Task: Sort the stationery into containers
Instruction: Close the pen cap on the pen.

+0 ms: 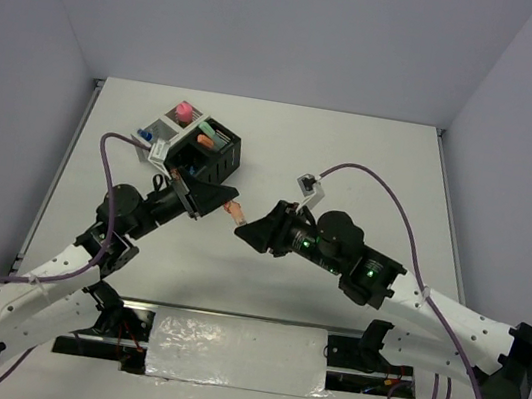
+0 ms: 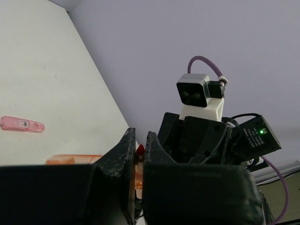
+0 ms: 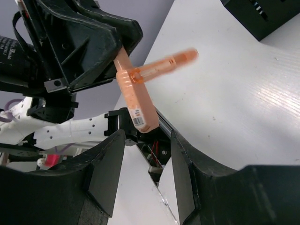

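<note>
Right gripper (image 3: 146,140) is about half open with nothing gripped; the free end of the orange highlighter (image 3: 136,101) sits right at its mouth. Left gripper (image 1: 223,200) is clamped on the highlighter's other end, between both arms. Mesh bins (image 1: 221,164) sit just behind the left gripper. Pink pen (image 2: 21,124) lies on the table (image 1: 351,173), well apart.

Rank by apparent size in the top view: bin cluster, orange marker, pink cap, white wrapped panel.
1. white wrapped panel
2. bin cluster
3. orange marker and pink cap: look alike, marker partly hidden, unranked.
</note>
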